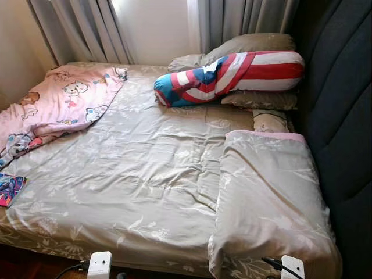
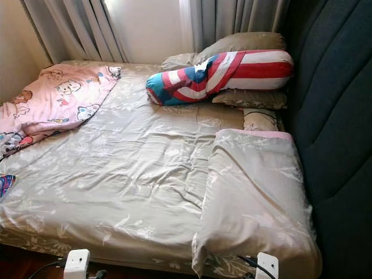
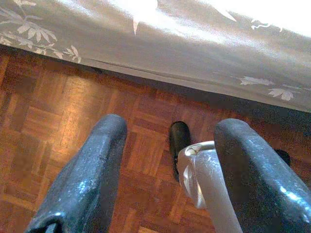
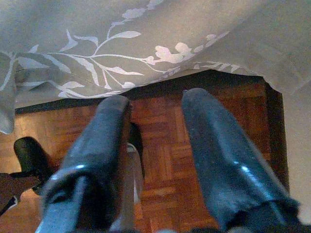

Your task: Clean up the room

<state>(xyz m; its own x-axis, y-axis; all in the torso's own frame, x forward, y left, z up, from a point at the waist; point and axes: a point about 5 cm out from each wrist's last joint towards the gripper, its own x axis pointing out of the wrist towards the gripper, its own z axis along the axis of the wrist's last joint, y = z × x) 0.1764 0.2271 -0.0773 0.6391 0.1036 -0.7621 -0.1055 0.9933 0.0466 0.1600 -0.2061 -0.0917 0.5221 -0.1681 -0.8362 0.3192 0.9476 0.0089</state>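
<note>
Currently, bed (image 1: 145,174): it filled the head views, spread with a rumpled beige leaf-print cover.
Folded quilt (image 1: 270,197): it lay on the bed's right part beside the dark headboard (image 1: 343,116), same beige print, a pink edge along its far end.
Striped bolster (image 1: 232,75): red, white and blue, it rested across the beige pillows (image 1: 250,46) at the far right corner.
Pink blanket (image 1: 64,102): cartoon-printed, it lay bunched over the far left corner of the bed.
Colourful item (image 1: 9,189): a small patterned thing sat at the bed's left edge; what it was could not be told.
Left pincer (image 3: 167,174): it hung low over the parquet floor (image 3: 58,107) by the bed's hanging cover, fingers spread, nothing between them.
Right pincer (image 4: 155,160): it hung likewise over the floor beneath the cover's hem, fingers apart and empty.
Curtains (image 1: 87,29): grey, they hung behind the bed.
</note>
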